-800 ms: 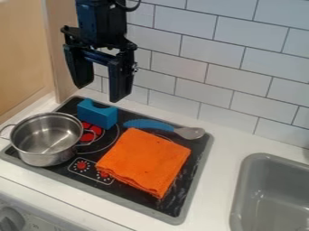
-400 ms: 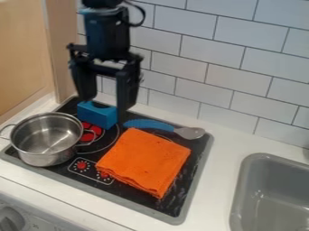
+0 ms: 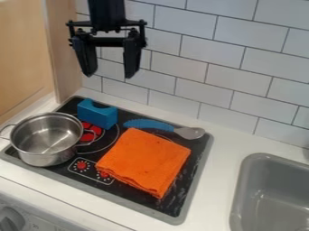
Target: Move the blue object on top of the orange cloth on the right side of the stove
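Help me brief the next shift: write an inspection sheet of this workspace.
Surface: black stove on a white counter, pale smears front right
Job's things: blue notched block at the stove's back left; folded orange cloth lying flat
Clutter: steel pot at left, blue-handled spoon behind the cloth
Gripper: fingers apart, empty, above the block
Cables: nothing seen
Surroundings: tiled wall behind, wooden panel left, grey sink right

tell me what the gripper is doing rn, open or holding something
Gripper: open, holding nothing, up above the back of the stove.
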Controlling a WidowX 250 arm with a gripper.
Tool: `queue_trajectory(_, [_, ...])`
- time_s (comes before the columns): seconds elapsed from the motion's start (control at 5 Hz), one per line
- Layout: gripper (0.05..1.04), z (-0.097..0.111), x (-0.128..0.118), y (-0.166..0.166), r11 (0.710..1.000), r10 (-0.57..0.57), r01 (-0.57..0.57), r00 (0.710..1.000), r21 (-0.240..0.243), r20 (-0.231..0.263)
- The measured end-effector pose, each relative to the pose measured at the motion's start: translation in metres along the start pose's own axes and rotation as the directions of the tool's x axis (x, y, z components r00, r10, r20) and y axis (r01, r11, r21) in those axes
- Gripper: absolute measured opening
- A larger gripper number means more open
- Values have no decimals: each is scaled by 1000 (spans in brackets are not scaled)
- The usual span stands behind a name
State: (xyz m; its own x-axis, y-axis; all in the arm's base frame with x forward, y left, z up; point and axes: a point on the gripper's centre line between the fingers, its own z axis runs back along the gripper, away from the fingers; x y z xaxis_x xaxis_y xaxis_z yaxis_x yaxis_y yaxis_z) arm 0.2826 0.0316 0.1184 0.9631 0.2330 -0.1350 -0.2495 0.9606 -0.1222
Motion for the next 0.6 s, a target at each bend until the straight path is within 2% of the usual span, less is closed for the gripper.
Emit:
queue_trajectory(0.2, [1001, 0, 4, 8, 969, 243, -244, 969, 23, 31])
queue_trajectory(0.4, [1001, -10, 7, 15, 875, 478, -482, 874, 36, 86])
queue_trajectory(0.6, [1001, -8, 15, 21, 747, 649, -665, 738, 32, 182])
